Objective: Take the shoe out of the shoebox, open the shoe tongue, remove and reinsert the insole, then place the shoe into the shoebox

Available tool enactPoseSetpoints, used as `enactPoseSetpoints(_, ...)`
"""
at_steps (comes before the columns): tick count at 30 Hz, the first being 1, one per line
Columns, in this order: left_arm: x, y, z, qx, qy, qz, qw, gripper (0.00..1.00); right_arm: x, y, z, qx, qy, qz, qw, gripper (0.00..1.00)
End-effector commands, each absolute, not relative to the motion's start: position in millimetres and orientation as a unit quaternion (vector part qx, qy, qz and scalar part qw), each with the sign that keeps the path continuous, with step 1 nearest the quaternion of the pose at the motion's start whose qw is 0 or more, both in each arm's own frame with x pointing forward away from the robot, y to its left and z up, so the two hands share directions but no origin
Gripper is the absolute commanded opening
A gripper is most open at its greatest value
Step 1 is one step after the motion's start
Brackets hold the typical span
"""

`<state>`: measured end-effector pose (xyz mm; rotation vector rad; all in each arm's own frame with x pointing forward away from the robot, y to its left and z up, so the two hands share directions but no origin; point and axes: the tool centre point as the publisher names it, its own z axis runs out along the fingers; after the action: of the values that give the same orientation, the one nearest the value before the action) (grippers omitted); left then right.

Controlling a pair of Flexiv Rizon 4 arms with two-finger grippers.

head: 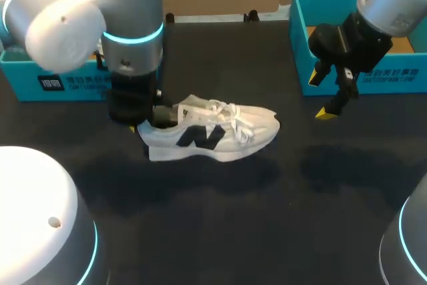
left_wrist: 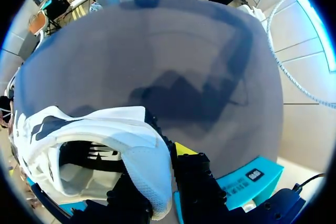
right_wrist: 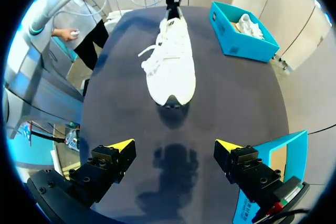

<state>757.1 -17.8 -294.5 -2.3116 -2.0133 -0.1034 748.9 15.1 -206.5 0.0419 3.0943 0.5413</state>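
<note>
The shoe (head: 213, 131) is held upright above the middle of the table (head: 267, 218), outside its box. Its heel collar is clamped by the left gripper (left_wrist: 157, 182). The right gripper (right_wrist: 174, 146) is held wide and empty beside the shoebox (head: 393, 78) at the far right corner. Collar slippage is judged possible if the tongue is pulled hard, and the loose laces may be snagged.

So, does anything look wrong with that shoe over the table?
Nothing looks damaged or spilled. The shoe is held upright in the air, and only its loose laces flop to one side. The left gripper pinches its heel.
</note>
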Motion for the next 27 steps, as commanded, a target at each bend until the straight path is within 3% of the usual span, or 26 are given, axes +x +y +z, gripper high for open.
enactPoseSetpoints(1,755.1,-17.3,-320.0,-0.751,-0.659,-0.031,0.033,0.00,748.9,15.1,-207.4,0.013,0.985,0.171,0.000,1.00)
enactPoseSetpoints(15,756.2,-18.5,-364.9,-0.755,-0.653,-0.036,0.039,0.00,748.9,15.1,-207.4,0.013,0.985,0.171,0.000,1.00)
enactPoseSetpoints(27,750.1,-15.5,-371.0,-0.749,-0.657,-0.064,0.054,0.00,748.9,15.1,-207.4,0.013,0.985,0.171,0.000,1.00)
